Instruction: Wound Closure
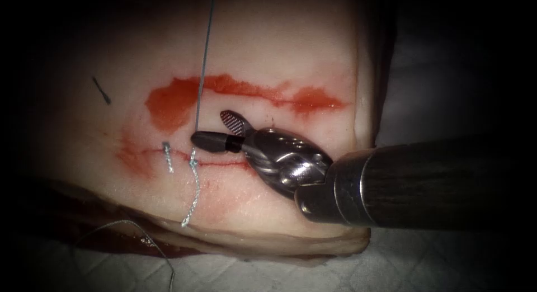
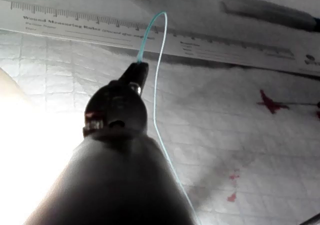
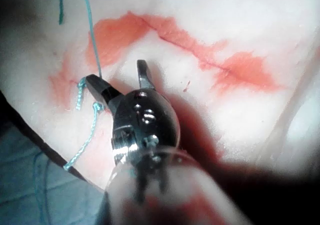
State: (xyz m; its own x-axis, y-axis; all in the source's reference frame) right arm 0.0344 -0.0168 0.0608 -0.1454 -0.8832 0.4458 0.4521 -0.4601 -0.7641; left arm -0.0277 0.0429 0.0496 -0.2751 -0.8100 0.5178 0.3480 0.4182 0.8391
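Right tool: the right tool [image 1: 221, 130] comes in from the right, its shaft lying low across the tissue [image 1: 268, 57]; its jaws stand open just above the cut [image 1: 224, 162], holding nothing, one dark jaw level beside the thread [image 1: 202, 62].
Left tool: the left tool [image 2: 139, 71] hangs over a white quilted pad [image 2: 240, 150], well away from the wound, jaws closed on the thread's end.
Thread: it runs taut and nearly upright from the knot [image 1: 193, 160] on the cut up out of sight; a loose tail [image 1: 193, 199] trails down toward the near edge.
Earlier stitch: a short stitch [image 1: 167, 156] crosses the cut left of the knot.
Needle: I cannot find it.
Surface: pale tissue smeared with red fluid [image 1: 168, 104]; a paper ruler [image 2: 100, 27] lies beyond the pad.
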